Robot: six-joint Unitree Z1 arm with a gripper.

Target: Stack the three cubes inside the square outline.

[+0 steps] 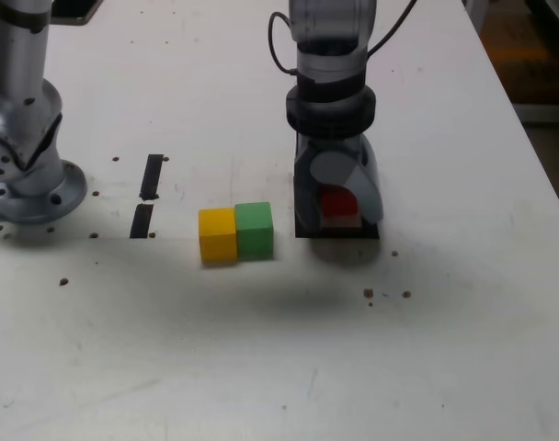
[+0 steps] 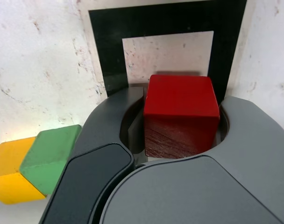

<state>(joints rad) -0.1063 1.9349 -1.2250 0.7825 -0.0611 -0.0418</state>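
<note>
My gripper (image 1: 339, 207) is shut on the red cube (image 1: 336, 202), lowered right over the square outline (image 1: 338, 231) at the exterior view's right of centre. The wrist view shows the red cube (image 2: 179, 114) clamped between the grey jaws, with the black square outline (image 2: 104, 51) and its white centre just beyond it. Whether the cube touches the table I cannot tell. The yellow cube (image 1: 217, 234) and green cube (image 1: 254, 230) sit side by side, touching, to the exterior view's left of the outline. Both also show in the wrist view, green cube (image 2: 51, 156) and yellow cube (image 2: 9, 170).
Two short black strips (image 1: 152, 176) lie on the white table at the exterior view's left. The arm's round metal base (image 1: 31, 188) stands at the far left. Small dark specks dot the tabletop. The table's right edge (image 1: 528, 129) runs along the exterior view's right.
</note>
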